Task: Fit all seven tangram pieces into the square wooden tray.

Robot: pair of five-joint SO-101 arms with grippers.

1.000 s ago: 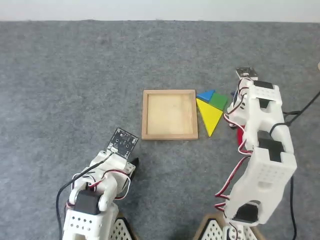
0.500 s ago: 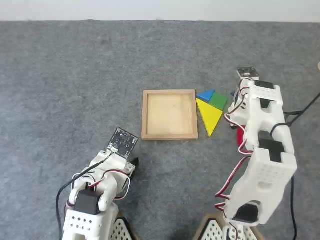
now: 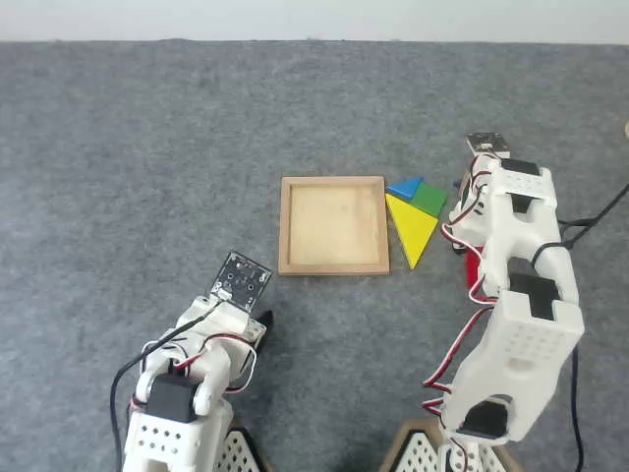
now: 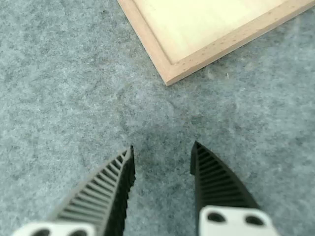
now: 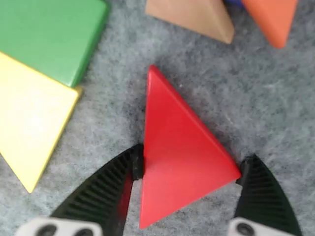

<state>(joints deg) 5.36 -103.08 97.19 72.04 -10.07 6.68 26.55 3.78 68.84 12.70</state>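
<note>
High view: the square wooden tray (image 3: 284,226) lies flat mid-bench on the grey felt (image 3: 147,147). Just beside its right rim lie the yellow triangle (image 3: 413,228), the blue piece (image 3: 403,187) and the green piece (image 3: 429,198), packed together. The right arm (image 3: 511,295) stretches along that side; the left arm (image 3: 197,374) sits low, well apart from the tray.

Left wrist view: the left tool (image 4: 163,146) hangs part open over bare felt, gripping nothing, with a tray corner near.

Right wrist view: the right tool (image 5: 192,164) spans the red triangle (image 5: 177,147) – one finger against each side, the piece flat on the felt. Nearby lie green, yellow, a tan triangle (image 5: 192,14) and an orange piece (image 5: 270,14).
</note>
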